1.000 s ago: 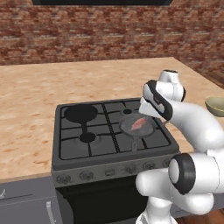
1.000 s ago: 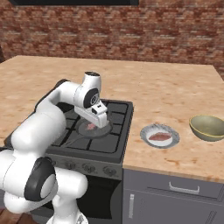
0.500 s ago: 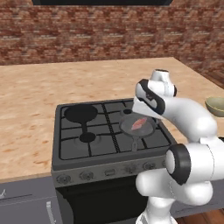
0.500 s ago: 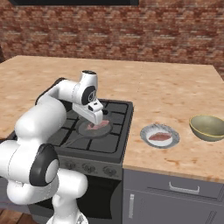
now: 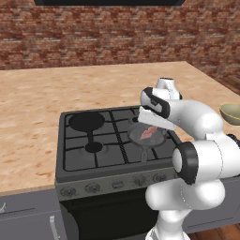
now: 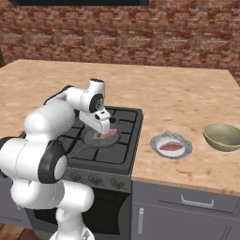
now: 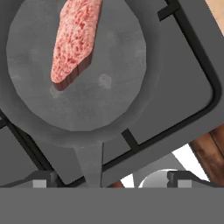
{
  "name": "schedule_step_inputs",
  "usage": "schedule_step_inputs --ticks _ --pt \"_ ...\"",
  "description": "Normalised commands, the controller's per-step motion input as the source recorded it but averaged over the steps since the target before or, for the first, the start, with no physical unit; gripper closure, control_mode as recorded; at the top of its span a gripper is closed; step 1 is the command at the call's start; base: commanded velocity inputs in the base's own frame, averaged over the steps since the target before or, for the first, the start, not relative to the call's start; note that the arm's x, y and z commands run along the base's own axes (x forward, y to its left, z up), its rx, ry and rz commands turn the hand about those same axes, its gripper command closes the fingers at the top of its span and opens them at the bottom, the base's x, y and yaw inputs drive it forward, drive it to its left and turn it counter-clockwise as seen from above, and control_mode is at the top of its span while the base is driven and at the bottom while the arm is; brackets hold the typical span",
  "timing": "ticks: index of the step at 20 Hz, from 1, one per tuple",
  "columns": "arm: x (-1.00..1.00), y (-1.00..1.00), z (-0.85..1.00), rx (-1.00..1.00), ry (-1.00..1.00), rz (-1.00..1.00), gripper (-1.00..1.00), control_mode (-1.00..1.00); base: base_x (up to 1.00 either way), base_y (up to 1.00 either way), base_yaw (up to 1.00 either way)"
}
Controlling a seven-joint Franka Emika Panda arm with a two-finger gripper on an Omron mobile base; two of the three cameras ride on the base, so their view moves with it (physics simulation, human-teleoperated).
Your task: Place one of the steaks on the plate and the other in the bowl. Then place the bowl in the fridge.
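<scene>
One steak (image 7: 74, 39) lies in the grey metal frying pan (image 7: 109, 87) on the stove's front right burner; it is also seen as a pink slab (image 5: 149, 132) (image 6: 106, 135). My gripper (image 5: 151, 123) (image 6: 103, 126) (image 7: 111, 179) hangs just above the pan, open, with nothing between its fingertips (image 7: 43, 178). The steak lies ahead of the fingers, off to one side. The other steak (image 6: 171, 146) rests on the small speckled plate (image 6: 186, 151) on the counter right of the stove. The olive-tan bowl (image 6: 224, 136) (image 5: 232, 112) stands empty further right.
A black skillet (image 5: 86, 122) sits on the stove's rear left burner. The pan's handle (image 7: 89, 164) points toward the stove's front edge. Wooden counter (image 6: 178, 98) surrounds the stove, with a brick wall (image 5: 93, 33) behind and grey cabinets (image 6: 187, 211) below.
The hand has shifted a little across the pan toward the stove's middle, and the elbow has swung. The jaws stay wide apart. Steaks, plate and bowl lie where they were.
</scene>
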Motion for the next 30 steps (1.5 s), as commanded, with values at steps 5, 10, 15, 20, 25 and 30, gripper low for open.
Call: schedule_step_inputs --ticks 5,10,15,20,25,30 --pt "0.18 0.0 -0.2 0.0 0.0 -0.02 -1.0 -1.0 0.0 0.0 0.0" --pt "0.17 0.0 -0.11 0.0 0.0 0.0 -1.0 -1.0 0.0 0.0 0.0" --pt "0.23 0.0 -0.1 0.0 0.0 0.0 -1.0 -1.0 0.0 0.0 0.0" --pt "0.2 0.0 -0.08 0.0 0.0 0.0 -1.0 -1.0 0.0 0.0 0.0" --pt "0.19 0.0 -0.12 0.0 0.0 0.0 -1.0 -1.0 0.0 0.0 0.0" --pt "0.21 0.0 -0.16 0.0 0.0 0.0 -1.0 -1.0 0.0 0.0 0.0"
